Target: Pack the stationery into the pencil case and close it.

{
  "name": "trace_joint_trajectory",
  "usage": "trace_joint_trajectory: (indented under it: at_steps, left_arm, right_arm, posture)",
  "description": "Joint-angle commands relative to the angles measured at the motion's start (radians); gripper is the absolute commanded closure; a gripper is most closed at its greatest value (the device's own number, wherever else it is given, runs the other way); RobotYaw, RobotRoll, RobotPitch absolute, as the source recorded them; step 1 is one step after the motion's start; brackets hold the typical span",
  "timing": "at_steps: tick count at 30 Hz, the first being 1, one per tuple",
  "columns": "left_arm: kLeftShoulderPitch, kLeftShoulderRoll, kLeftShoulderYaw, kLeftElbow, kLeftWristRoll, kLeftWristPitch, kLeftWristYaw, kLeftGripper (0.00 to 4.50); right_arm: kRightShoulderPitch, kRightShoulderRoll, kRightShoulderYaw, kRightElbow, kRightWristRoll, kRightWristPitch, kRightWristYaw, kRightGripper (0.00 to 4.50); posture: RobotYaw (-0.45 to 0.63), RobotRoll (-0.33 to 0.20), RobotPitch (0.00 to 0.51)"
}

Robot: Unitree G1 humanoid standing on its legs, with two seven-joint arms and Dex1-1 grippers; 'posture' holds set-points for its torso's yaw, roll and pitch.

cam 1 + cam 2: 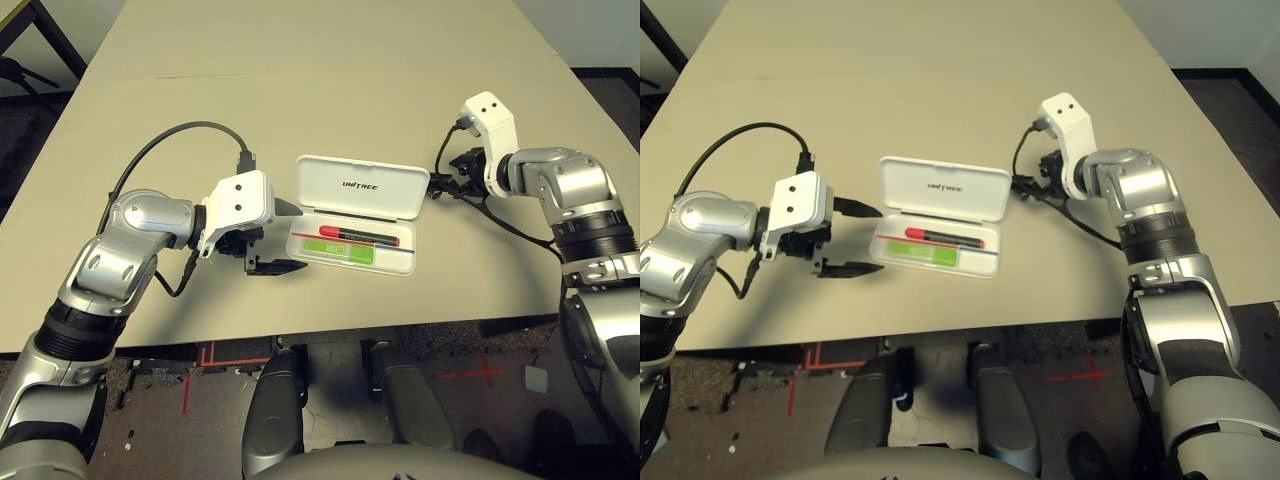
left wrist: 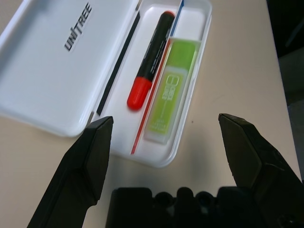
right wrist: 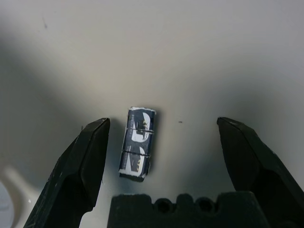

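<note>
The pencil case [image 1: 360, 215] lies open at the centre of the frame on the table [image 1: 300, 80], its lid [image 2: 61, 61] folded back toward the upper side. Inside the tray rest the red marker [image 2: 149, 59], the light-green bar [image 2: 172, 90] and a thin red-and-blue stick [image 2: 181, 8], so most of the stationery appears packed.

One item is judged still outstanding: a tiny silver-and-black piece [image 3: 137, 142] lies on the bare table outside the case, near its right end. The right gripper [image 3: 161, 142] hangs over it with its fingers spread wide, the piece lying between them closer to one finger, and nothing held. The left gripper [image 2: 166, 142], just left of centre beside the case's near-left corner, also stands wide apart and empty, pointing toward the tray.

What remains, by this reading, is picking up the small piece, dropping it into the tray, and swinging the lid shut.
</note>
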State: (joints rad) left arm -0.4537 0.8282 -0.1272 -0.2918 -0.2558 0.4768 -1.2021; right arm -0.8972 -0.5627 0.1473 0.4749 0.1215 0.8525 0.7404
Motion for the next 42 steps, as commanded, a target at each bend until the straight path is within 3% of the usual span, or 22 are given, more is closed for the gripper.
trace_joint_trajectory:
  at_steps: [1, 5, 13, 14, 23, 31, 39, 42]
  left_arm:
    - [0.013, 0.01, 0.011, -0.025, -0.023, 0.014, 0.01, 0.04]
    - [0.009, 0.014, 0.009, -0.025, -0.027, 0.016, 0.019, 0.0]
    - [-0.006, 0.013, 0.0, -0.005, -0.021, 0.003, 0.023, 0.0]
    - [-0.008, 0.011, -0.002, -0.001, -0.019, 0.0, 0.023, 0.0]
    - [-0.039, 0.007, -0.021, 0.062, -0.001, -0.042, 0.012, 0.0]
    - [-0.087, -0.009, -0.05, 0.151, 0.024, -0.104, -0.006, 0.0]
    - [-0.116, -0.014, -0.063, 0.203, 0.035, -0.138, -0.022, 0.0]
    - [-0.119, -0.018, -0.067, 0.203, 0.038, -0.14, -0.024, 0.0]
  right_arm:
    - [0.009, 0.002, 0.024, 0.013, -0.019, -0.001, 0.013, 0.0]
    - [0.03, 0.008, 0.032, 0.015, -0.04, -0.015, 0.01, 0.95]
    - [0.014, -0.041, 0.008, -0.025, -0.04, -0.014, 0.046, 4.02]
    - [0.008, -0.058, 0.006, -0.031, -0.037, -0.017, 0.062, 4.15]
    - [0.01, -0.272, 0.008, -0.161, 0.018, -0.151, 0.369, 4.15]
    - [0.063, -0.466, 0.016, -0.407, 0.139, -0.083, 0.673, 4.15]
    - [0.082, -0.493, 0.024, -0.541, 0.231, -0.019, 0.766, 4.15]
    - [0.093, -0.448, 0.04, -0.568, 0.254, 0.007, 0.744, 4.15]
  posture:
    - [0.08, 0.0, 0.244]
    - [0.08, 0.0, 0.242]
    - [0.06, 0.0, 0.232]
    - [0.06, 0.0, 0.23]
    - [0.03, 0.0, 0.212]
    - [-0.02, 0.0, 0.181]
    - [-0.03, 0.0, 0.166]
    - [-0.02, 0.0, 0.157]
